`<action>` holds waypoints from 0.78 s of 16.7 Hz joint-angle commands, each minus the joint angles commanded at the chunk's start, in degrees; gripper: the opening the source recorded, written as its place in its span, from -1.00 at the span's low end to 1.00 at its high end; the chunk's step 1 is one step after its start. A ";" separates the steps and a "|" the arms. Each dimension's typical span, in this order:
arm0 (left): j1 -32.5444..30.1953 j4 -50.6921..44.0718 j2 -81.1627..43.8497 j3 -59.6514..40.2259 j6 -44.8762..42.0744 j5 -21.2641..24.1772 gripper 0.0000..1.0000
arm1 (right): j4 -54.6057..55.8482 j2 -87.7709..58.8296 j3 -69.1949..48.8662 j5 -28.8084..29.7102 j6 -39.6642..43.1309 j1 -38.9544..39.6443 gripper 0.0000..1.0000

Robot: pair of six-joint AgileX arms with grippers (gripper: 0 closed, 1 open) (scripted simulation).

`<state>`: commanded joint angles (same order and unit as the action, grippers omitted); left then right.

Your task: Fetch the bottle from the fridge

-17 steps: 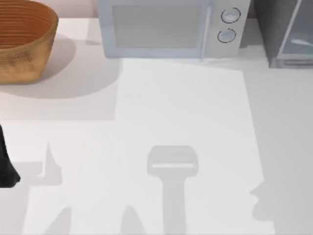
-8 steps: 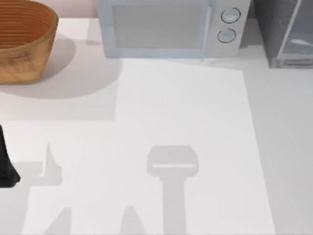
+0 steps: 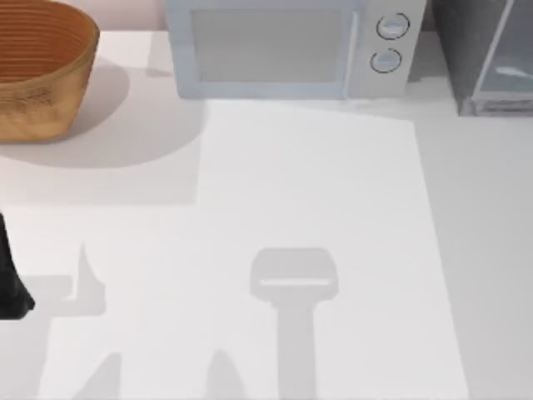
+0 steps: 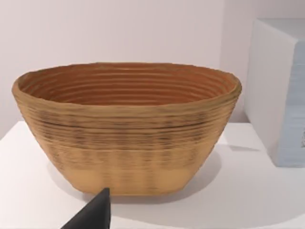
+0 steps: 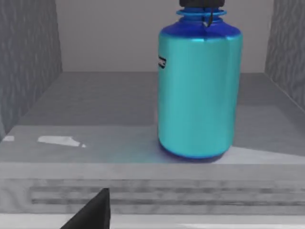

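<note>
Bottle (image 5: 199, 90) stands upright inside fridge (image 5: 143, 124) in right wrist view; tool spread unreadable.

Left arm (image 3: 10, 279): we see a dark piece of it at the table's left edge, parked low. Left gripper: one black fingertip (image 4: 93, 213) shows in our left wrist view, pointing upward. Right gripper: one black fingertip (image 5: 93, 213) shows in our right wrist view, likewise pointing upward; whether either pincer is spread or closed we cannot tell
</note>
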<state>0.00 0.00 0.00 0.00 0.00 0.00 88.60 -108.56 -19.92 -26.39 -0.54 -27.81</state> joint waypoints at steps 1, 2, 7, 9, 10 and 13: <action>0.00 0.00 0.00 0.00 0.00 0.00 1.00 | -1.49 -1.86 -3.60 0.98 0.08 0.86 1.00; 0.00 0.00 0.00 0.00 0.00 0.00 1.00 | -3.18 -3.83 -7.53 2.03 0.15 1.82 1.00; 0.00 0.00 0.00 0.00 0.00 0.00 1.00 | -12.00 -12.43 -25.53 7.29 0.33 6.78 1.00; 0.00 0.00 0.00 0.00 0.00 0.00 1.00 | -14.37 -14.26 -29.32 8.74 0.40 8.19 1.00; 0.00 0.00 0.00 0.00 0.00 0.00 1.00 | -15.04 -14.71 -30.28 9.15 0.42 8.59 1.00; 0.00 0.00 0.00 0.00 0.00 0.00 1.00 | -15.31 -14.87 -30.65 9.31 0.43 8.75 1.00</action>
<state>0.00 0.00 0.00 0.00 0.00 0.00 73.29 -123.43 -50.57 -17.07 -0.11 -19.06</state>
